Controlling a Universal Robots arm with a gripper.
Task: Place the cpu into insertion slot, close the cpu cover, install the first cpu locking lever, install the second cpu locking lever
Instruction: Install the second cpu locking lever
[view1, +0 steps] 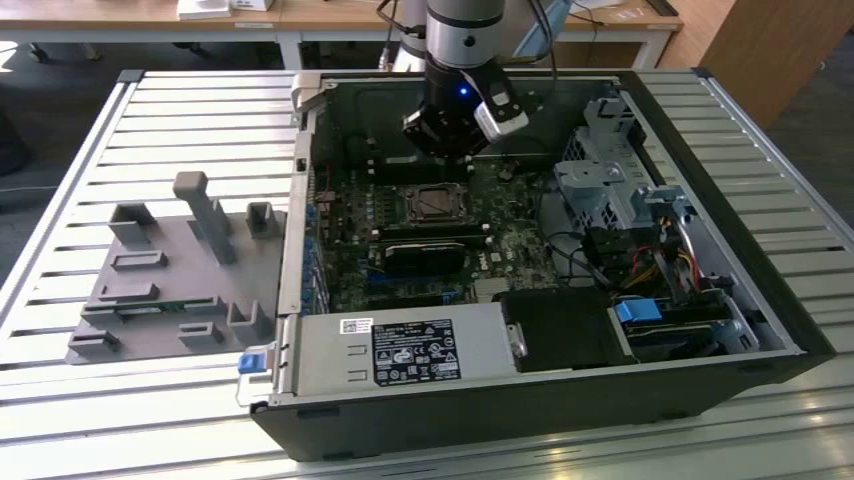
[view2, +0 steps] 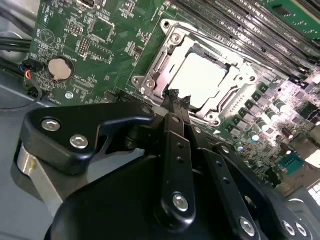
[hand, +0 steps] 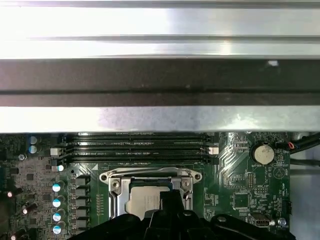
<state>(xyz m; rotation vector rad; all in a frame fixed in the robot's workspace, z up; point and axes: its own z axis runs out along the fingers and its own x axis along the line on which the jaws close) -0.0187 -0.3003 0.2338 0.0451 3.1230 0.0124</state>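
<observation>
The cpu lies flat in the insertion slot, its pale metallic face showing through the window of the cpu cover. The silver cover lies down over the chip. My gripper is shut, and nothing shows between its black fingertips. The tips stand at the socket's rim, just at the edge of the cover. In the first wrist view the cpu and cover sit just beyond the gripper's dark body. From the exterior view the gripper hangs over the far edge of the slot inside the open computer case.
Long memory slots run beside the socket, and a coin battery sits on the green board. A black card block, a power supply and a drive cage crowd the case. A grey fixture tray lies on the exterior view's left.
</observation>
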